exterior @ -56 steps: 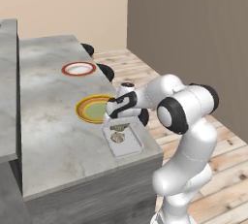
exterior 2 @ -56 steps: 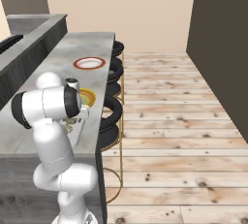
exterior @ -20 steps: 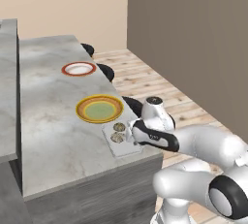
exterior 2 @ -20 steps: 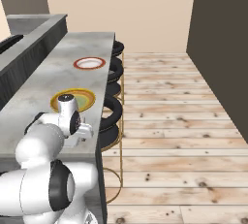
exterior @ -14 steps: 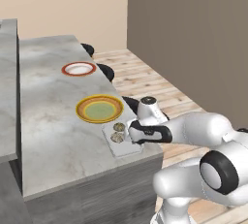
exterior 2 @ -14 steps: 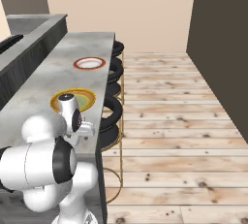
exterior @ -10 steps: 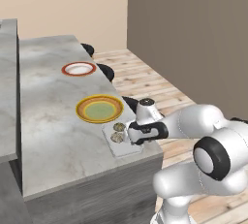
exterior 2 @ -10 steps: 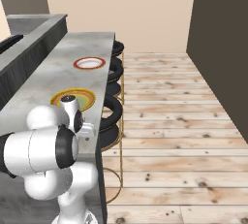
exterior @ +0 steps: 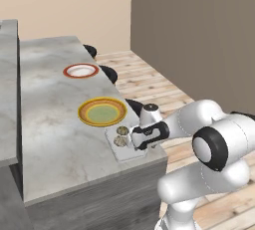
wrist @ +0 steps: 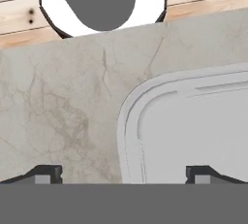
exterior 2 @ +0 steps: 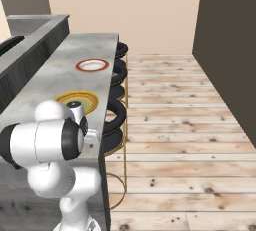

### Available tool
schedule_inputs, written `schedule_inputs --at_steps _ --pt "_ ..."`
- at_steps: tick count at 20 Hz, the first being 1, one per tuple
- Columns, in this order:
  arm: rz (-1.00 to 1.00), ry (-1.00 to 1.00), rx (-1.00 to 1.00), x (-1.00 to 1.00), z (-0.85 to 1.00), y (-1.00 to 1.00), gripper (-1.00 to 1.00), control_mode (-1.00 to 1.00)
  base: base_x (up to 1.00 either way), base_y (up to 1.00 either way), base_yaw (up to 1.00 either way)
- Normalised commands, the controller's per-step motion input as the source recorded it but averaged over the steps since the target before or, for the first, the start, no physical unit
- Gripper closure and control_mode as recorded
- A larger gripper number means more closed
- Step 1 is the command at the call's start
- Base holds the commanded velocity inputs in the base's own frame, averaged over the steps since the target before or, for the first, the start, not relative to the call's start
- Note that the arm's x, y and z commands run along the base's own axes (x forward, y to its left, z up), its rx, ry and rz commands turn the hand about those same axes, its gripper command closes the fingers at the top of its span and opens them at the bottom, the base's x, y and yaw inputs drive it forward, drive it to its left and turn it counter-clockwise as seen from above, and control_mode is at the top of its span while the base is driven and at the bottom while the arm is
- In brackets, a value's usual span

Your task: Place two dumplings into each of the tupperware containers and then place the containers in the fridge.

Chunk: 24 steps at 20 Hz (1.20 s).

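Grey marble with pale veins makes up the counter (exterior: 55, 124), a long slab that runs away from the robot toward a beige wall (exterior: 64, 5). A raised grey ledge (exterior: 7, 89) borders it on the far side from the robot, and in the right base view that ledge (exterior 2: 30, 50) climbs as a dark step. To the right the room closes with a dark brown-grey wall (exterior: 199, 30), and light wooden planks (exterior 2: 175, 140) cover the floor. Black round stools (exterior 2: 116, 110) on brass frames line the counter's open edge.

A container (exterior: 124, 144) sits near the counter's near corner, close to the edge, with two dumplings (exterior: 121, 137) in its far end. Just beyond it lies the yellow-rimmed green plate (exterior: 102, 112), and farther along, well apart, the red-rimmed white plate (exterior: 81, 70).

The gripper (exterior: 135, 141) hangs low over the container's stool-side rim. In the hand view its fingers (wrist: 46, 173) stand wide apart with nothing between them: one tip over bare marble, the other above the tray's pale floor (wrist: 193, 121), the rounded corner of the rim between them.
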Motion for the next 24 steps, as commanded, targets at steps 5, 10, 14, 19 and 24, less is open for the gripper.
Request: schedule_inputs --at_steps 5,10,14,19,24 --pt "0.0 -0.01 0.0 0.05 -0.54 0.01 1.0 -1.0 0.0 0.0 0.0" --pt "-0.04 -0.07 0.0 -0.02 -0.51 0.01 1.0 -1.0 0.0 0.0 0.0" --pt "-0.06 -0.09 0.03 -0.03 -0.48 0.0 1.0 -1.0 0.0 0.0 0.0" --pt "-0.17 -0.16 0.15 -0.33 -0.42 -0.36 1.0 -1.0 0.0 0.0 0.0" --pt "-0.22 -0.1 0.18 -0.19 -0.38 -0.48 1.0 -1.0 0.0 0.0 0.0"
